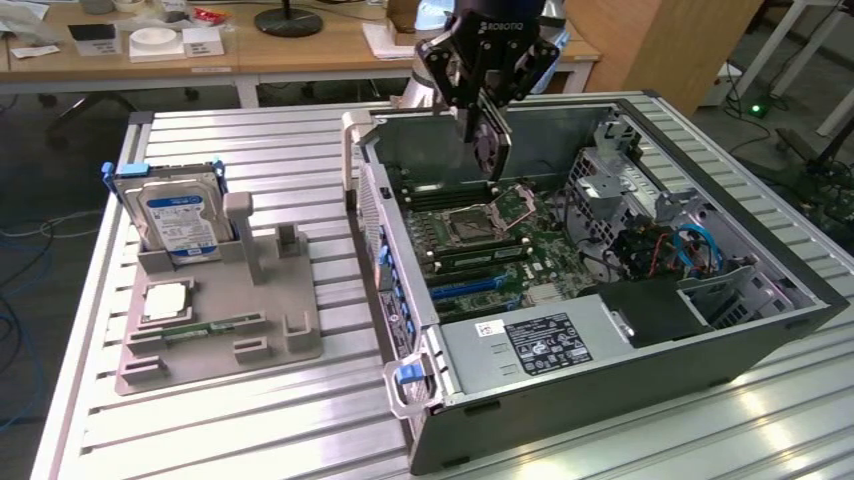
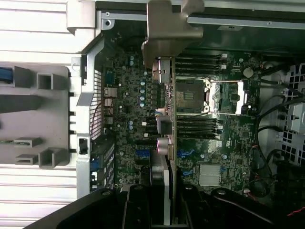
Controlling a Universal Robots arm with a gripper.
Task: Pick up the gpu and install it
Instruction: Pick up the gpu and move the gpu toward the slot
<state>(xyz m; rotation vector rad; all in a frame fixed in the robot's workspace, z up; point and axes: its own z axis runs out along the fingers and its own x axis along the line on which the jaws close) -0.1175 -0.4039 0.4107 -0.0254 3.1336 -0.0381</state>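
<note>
The gripper (image 1: 487, 105) held the gpu (image 1: 491, 145) in the air over the far end of the open case (image 1: 747, 330). Its jaws were drawn narrow and pinched the card's two flat faces. That grip probably suited a thin card, since pressing on the faces keeps it from twisting. In the wrist view the fingers (image 2: 136, 210) flanked the gpu (image 2: 167, 124), which showed edge-on. It ran away from the gripper (image 2: 162, 212) to the metal bracket (image 2: 169, 28) at its free end.

The card hung down from the fingers, clear of the motherboard (image 1: 494, 250), and touched nothing in the case. It hung near the CPU socket (image 1: 514, 205), and the blue slots (image 1: 461, 290) lay further toward the case's near end. So the card was picked up but not yet seated. Held on edge, it could be lowered into the case without its faces catching on anything.

The case lay on its side with the cover off, towards the table's (image 1: 240, 430) edge on the exterior view's right. This turned the motherboard upward, so an arm could reach it from above. A grey holder (image 1: 220, 330) sat near the opposite table edge, on the exterior view's left, well apart from the gripper. A hard drive (image 1: 180, 220) stood upright in its far corner, and smaller parts lay in its other recesses.
</note>
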